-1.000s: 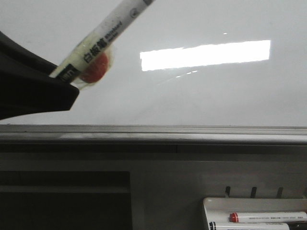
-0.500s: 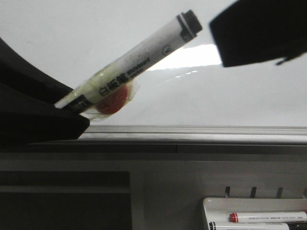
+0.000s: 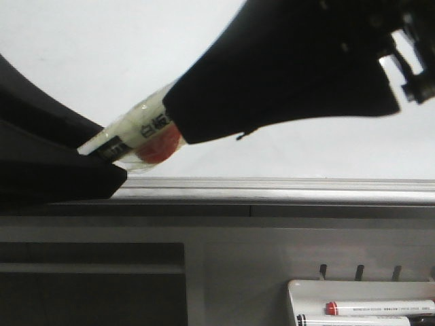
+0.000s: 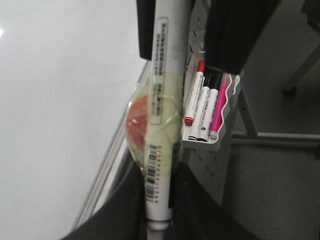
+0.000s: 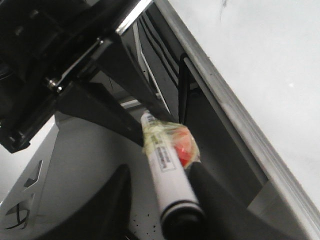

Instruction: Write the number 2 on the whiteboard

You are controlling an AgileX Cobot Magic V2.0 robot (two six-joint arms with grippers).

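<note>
Gripping marker [image 3: 139,129], left gripper [image 3: 102,159] clamped, right gripper [image 5: 165,200] spread around cap, blocking whiteboard [image 3: 81,61].

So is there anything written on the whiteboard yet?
No, the whiteboard shows bare in the front view, though the right gripper hides part.

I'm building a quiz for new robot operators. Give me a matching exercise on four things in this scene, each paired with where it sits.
Things:
1. taped white marker
2. red disc
3. red-capped marker
4. grey ledge

Places:
A. runs along the lower edge of the whiteboard
B. lies in the white tray
C. gripped in the left claw
D. taped to the side of a marker barrel

Pairs: 1-C, 2-D, 3-B, 4-A
</note>
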